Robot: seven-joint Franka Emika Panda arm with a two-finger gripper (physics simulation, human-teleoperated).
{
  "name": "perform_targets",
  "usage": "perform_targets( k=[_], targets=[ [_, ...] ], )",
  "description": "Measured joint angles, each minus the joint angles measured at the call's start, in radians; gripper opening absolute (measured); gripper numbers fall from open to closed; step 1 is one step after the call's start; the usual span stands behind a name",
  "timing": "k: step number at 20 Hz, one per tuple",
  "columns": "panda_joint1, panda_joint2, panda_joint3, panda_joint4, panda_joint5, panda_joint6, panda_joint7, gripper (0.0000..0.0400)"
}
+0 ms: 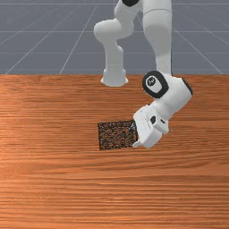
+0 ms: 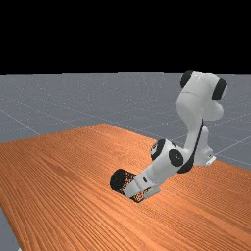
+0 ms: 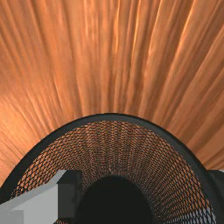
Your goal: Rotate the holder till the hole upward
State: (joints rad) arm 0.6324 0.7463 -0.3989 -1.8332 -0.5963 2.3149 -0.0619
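Holder (image 1: 114,135) on side, 1 finger (image 3: 69,199) inside mouth; hand (image 1: 145,131) wide open, gripping nothing.

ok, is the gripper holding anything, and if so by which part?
Nothing held: the gripper is open, one finger at the holder's mouth, the other outside its rim.

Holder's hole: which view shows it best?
The wrist view: it looks in past the rim of the mesh holder to the dark base. The front view shows the mesh wall side-on; the far view shows the base from outside, at the end opposite the hole.
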Motion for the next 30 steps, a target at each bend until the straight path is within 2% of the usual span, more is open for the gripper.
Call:
perform_targets(
  k=[1,2,3,4,6,7,9,10,11,12,13,14,15,16,17,19,21,24,25,28,29,30],
  targets=[
    [0.002,0.002,-0.006,0.0,-0.007,-0.003,0.003,0.0245],
    [0.007,0.0,-0.011,0.001,-0.012,-0.017,0.004,0.015],
    [0.001,-0.008,-0.009,-0.006,-0.011,-0.001,-0.001,0.0092],
    [0.0,-0.009,-0.013,-0.009,-0.015,0.002,-0.002,0.0057],
    [-0.023,-0.022,0.003,-0.017,0.006,0.005,-0.04,0.0033],
    [-0.052,-0.057,0.025,-0.055,0.035,0.066,-0.065,0.0033],
    [-0.083,-0.103,0.054,-0.081,0.081,0.082,-0.122,0.0033],
    [-0.13,-0.136,0.098,-0.102,0.149,0.103,-0.195,0.0036],
    [-0.231,-0.171,0.202,-0.12,0.315,0.111,-0.36,0.0042],
    [-0.216,-0.198,0.183,-0.126,0.305,0.104,-0.356,0.004],
    [-0.259,-0.219,0.223,-0.129,0.391,0.093,-0.44,0.0048],
    [-0.349,-0.221,0.31,-0.103,0.605,-0.016,-0.633,0.0048],
    [-0.337,-0.258,0.287,-0.117,0.606,-0.005,-0.635,0.0048],
    [-0.276,-0.296,0.219,-0.143,0.482,0.062,-0.528,0.0037],
    [-0.354,-0.287,0.285,-0.107,0.707,-0.085,-0.712,0.0055],
    [-0.352,-0.343,0.258,-0.107,0.777,-0.139,-0.761,0.0049],
    [-0.33,-0.444,0.215,-0.238,0.861,-0.147,-0.856,0.006],
    [-0.255,-0.596,0.113,-0.458,0.925,-0.144,-0.922,0.0049],
    [-0.25,-0.598,0.089,-0.439,0.928,-0.188,-0.933,0.0046],
    [-0.366,-0.569,0.051,-0.403,1.042,-0.25,-1.137,0.0053],
    [-0.444,-0.553,0.094,-0.395,1.111,-0.215,-1.253,0.0048],
    [-0.502,-0.455,0.148,-0.368,1.189,-0.177,-1.309,0.0049]
  ],
)
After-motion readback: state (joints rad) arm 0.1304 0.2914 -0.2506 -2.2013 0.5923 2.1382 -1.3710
